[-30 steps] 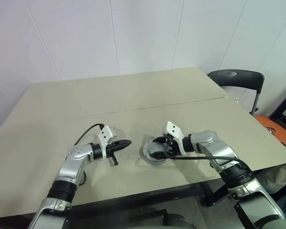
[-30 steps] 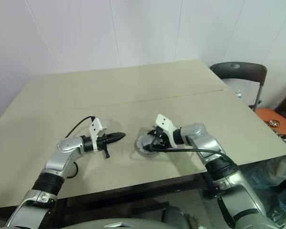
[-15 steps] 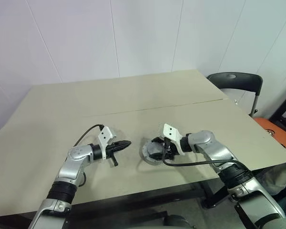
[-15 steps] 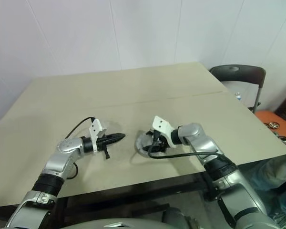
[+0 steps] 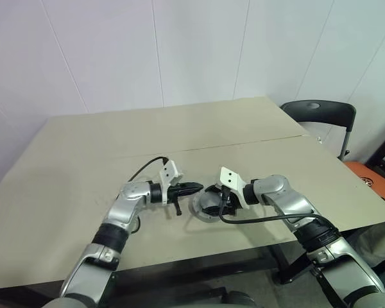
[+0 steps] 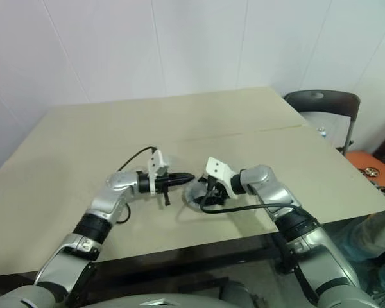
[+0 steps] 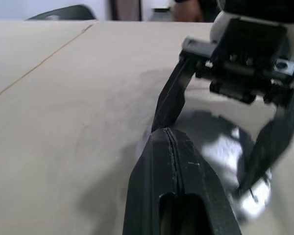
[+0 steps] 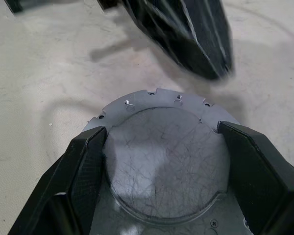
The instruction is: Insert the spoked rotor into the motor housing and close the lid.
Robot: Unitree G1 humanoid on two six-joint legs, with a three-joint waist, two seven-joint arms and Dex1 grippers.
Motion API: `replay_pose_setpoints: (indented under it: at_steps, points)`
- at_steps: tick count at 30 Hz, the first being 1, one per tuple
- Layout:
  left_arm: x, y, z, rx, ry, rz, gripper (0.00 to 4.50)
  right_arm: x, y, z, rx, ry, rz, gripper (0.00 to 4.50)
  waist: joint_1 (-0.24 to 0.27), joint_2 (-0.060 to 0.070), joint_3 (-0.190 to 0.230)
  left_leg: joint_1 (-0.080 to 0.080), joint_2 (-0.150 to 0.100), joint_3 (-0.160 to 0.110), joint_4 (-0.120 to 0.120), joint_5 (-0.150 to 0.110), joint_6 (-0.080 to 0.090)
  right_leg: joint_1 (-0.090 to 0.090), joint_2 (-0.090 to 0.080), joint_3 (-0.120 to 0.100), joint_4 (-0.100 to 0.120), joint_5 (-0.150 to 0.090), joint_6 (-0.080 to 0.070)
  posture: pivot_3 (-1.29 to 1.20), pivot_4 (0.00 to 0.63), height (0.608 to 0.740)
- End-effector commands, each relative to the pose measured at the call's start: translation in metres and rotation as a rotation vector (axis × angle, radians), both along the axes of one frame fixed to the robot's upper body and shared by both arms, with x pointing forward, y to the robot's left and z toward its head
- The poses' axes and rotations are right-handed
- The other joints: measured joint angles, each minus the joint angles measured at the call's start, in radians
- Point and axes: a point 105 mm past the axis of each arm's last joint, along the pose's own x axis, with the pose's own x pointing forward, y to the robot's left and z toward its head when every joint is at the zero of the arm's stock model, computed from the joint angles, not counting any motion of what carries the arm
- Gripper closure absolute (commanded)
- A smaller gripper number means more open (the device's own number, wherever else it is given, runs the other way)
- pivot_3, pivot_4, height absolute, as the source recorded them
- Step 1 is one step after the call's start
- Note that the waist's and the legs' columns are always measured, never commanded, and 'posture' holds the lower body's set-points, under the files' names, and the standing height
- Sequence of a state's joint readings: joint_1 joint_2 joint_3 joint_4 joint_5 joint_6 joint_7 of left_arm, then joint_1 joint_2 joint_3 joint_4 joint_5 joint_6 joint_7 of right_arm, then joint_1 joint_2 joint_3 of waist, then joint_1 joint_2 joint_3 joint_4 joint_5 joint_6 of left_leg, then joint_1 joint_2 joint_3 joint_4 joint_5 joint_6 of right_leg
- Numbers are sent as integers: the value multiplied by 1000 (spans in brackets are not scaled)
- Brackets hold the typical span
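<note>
- The right claw [image 5: 213,204] reaches in from the right side of the tan surface [image 5: 83,167], its two black fingers [image 8: 81,169] spread wide on either side of a round grey metal disc, the lid [image 8: 164,161].
- In the right wrist view the fingers sit against the lid's two edges; the disc face is scratched, with small holes and notches along the rim.
- That disc lies flat on the surface, a little right of the middle and near the front edge, looking pale and shiny under the right claw.
- I cannot tell whether the motor housing or the spoked rotor sits beneath it; neither can be made out.
- The left claw [image 5: 197,187] is clenched tight with nothing between its fingers, the two black tips pressed into one point.
- It points sideways toward the right claw, its tip just beside the lid's left rim and slightly above it.
- A black cable [image 5: 144,168] loops up from the left wrist, and another trails along the right forearm.
- A dark chair [image 5: 321,110] stands off the surface's far right corner.
- No brand, label or writing can be read on anything here.
</note>
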State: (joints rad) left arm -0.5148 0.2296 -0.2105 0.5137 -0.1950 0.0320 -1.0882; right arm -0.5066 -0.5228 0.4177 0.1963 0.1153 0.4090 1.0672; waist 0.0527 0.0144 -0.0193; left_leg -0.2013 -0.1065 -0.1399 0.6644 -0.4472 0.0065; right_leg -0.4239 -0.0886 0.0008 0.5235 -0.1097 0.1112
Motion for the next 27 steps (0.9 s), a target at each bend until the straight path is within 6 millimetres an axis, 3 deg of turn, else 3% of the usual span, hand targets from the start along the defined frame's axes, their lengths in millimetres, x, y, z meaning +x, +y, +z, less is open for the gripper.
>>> replay_pose_setpoints:
  at_steps: [1,8,11,15,22,27]
  points:
    - [0,-9,-7,71,-14,-76,4500,-27,-46,-70,-266,216,-95,1249,0,0,0,0,0,0,0,0,0,0,0,0,0,0,0,0,0,740]
    - [-9,-2,-43,316,-2,-179,4500,-22,-47,-68,-258,188,-125,1249,3,-1,-3,1,1,0,0,0,0,1,0,0,0,-2,3,0,0,740]
    - [-7,-1,-43,320,-4,-170,4500,-14,-39,-55,-178,167,-163,1249,4,-2,-4,2,1,-1,0,0,1,2,0,0,0,-2,3,0,0,740]
    - [-8,1,-43,330,-6,-177,4500,-6,-36,-34,-97,147,-179,24,6,-2,-4,2,1,-1,0,0,1,2,0,0,1,-2,3,0,0,740]
    - [-9,3,-45,329,1,-183,4500,-1,-50,-10,-14,173,-213,24,9,-2,-2,1,1,-1,0,0,1,1,0,0,0,-3,5,0,0,740]
    - [-9,4,-43,326,-3,-187,4500,-22,-62,11,111,334,-191,24,11,-6,7,-1,1,-1,-1,0,1,-2,0,-1,0,-3,4,0,0,740]
